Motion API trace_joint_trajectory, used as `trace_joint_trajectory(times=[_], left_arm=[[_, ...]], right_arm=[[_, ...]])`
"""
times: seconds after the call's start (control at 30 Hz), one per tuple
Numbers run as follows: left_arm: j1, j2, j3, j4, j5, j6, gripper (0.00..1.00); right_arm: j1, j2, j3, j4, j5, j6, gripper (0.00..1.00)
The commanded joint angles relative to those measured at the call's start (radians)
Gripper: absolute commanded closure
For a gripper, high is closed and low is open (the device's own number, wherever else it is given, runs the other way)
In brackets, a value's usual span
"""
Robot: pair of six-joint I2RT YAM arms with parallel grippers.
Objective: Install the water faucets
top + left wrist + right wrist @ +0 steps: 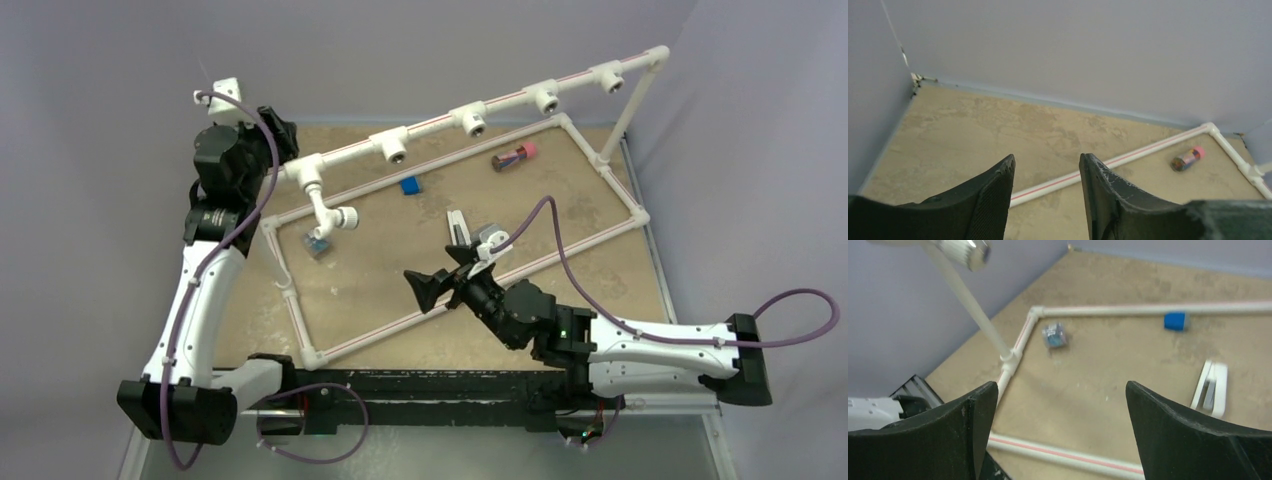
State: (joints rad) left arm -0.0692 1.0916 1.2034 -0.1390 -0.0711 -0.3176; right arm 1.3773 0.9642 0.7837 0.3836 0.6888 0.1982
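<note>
Both empty — left gripper (pixel 1047 160) part-open, right gripper (pixel 1060 387) wide (blue cap (pixel 1175 321), flat piece (pixel 1210 389) ahead).

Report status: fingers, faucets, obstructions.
Fingers open, empty: left gripper, right gripper. One faucet hangs at left-end fitting; four sockets bare. Near right gripper: flat white piece.

2 white arms (pixel 195 300), black joints, purple cables (pixel 800 293), black gripper fingers (pixel 1188 430)
</note>
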Motion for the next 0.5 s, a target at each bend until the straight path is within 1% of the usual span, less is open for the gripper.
trace_joint_trajectory(times=[0.0, 0.1, 0.13, 0.17, 0.27, 0.37, 0.47], left_arm=[[-0.014, 0.062, 0.141, -0.155, 0.044, 0.012, 0.48], [-0.014, 0.090, 0.269, -0.208, 0.047, 0.015, 0.46], [-0.014, 0.094, 0.309, -0.221, 0.064, 0.012, 0.46], [-0.014, 0.092, 0.341, -0.228, 0.080, 0.010, 0.46], [-0.014, 0.064, 0.399, -0.223, 0.189, -0.009, 0.46], [-0.014, 0.013, 0.421, -0.210, 0.310, -0.037, 0.46], [-0.014, -0.079, 0.388, -0.180, 0.460, -0.085, 0.46]], right_arm=[[0.005, -0.060, -0.073, -0.222, 0.062, 0.320, 0.02], [0.005, -0.074, -0.102, -0.310, 0.077, 0.470, 0.02], [0.005, -0.074, -0.103, -0.348, 0.096, 0.543, 0.02], [0.005, -0.070, -0.100, -0.389, 0.112, 0.578, 0.02], [0.005, -0.054, -0.073, -0.500, 0.155, 0.700, 0.02], [0.005, -0.034, -0.045, -0.553, 0.153, 0.709, 0.02], [0.005, -0.015, -0.018, -0.598, 0.171, 0.670, 0.01]])
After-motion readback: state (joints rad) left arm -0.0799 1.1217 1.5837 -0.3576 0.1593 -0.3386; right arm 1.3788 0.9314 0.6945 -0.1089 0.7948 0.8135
